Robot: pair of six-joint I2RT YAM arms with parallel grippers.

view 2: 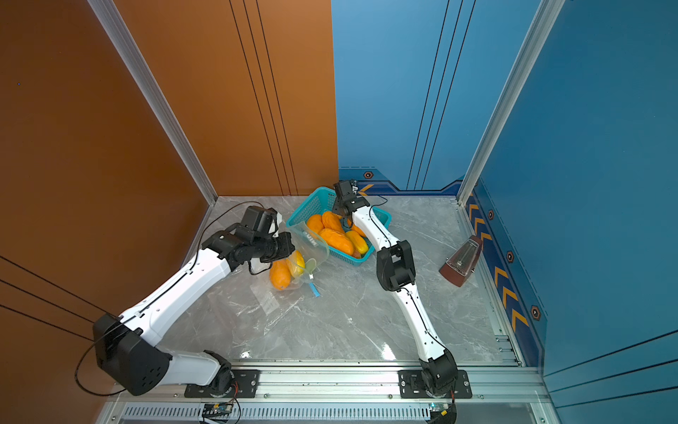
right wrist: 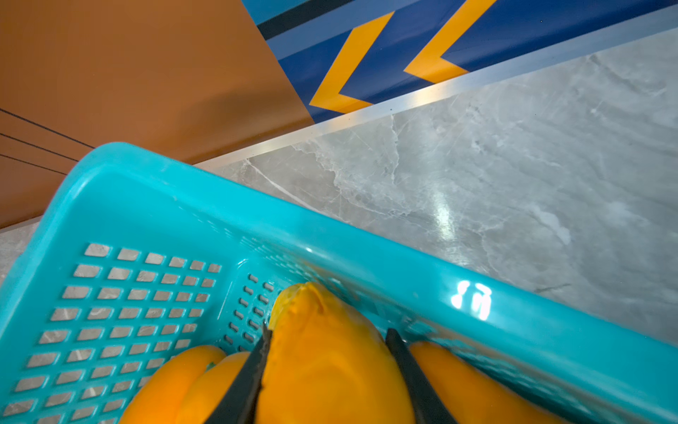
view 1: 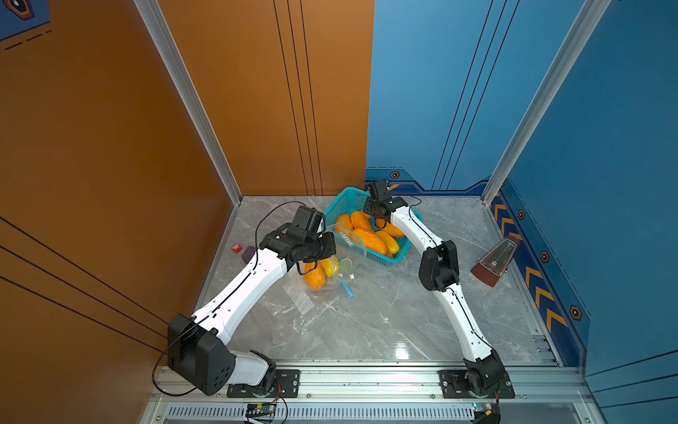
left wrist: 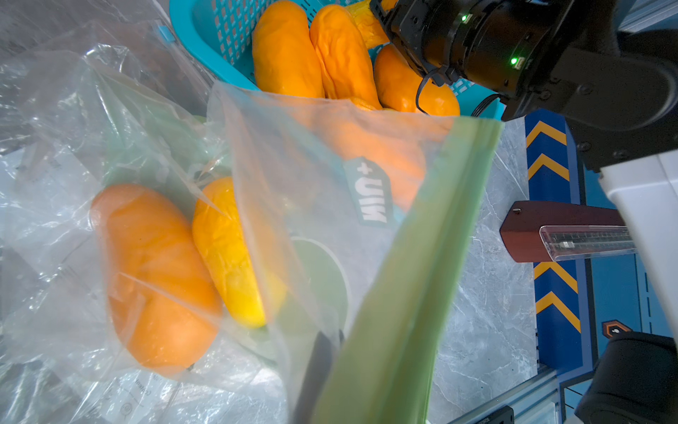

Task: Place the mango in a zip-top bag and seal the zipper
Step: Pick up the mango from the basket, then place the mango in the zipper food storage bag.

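Mango [right wrist: 330,378] in the teal basket [right wrist: 146,205] sits squeezed between the jaws of the right gripper [right wrist: 328,330]. Jaws of the left gripper [left wrist: 326,352] are pinched tight on the zip-top bag [left wrist: 403,275], at its green rim.

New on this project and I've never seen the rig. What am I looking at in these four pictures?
Two robot arms stand at a marble table. Two pictures look down from two overhead cameras. The other two come from a camera on each arm's wrist. The left claw is shut on the green zipper edge of a clear zip-top bag, holding it up. The right claw reaches into the teal basket, fingers either side of a mango; I cannot confirm a firm grip. Two more mangoes lie in clear plastic, with a metronome nearby.
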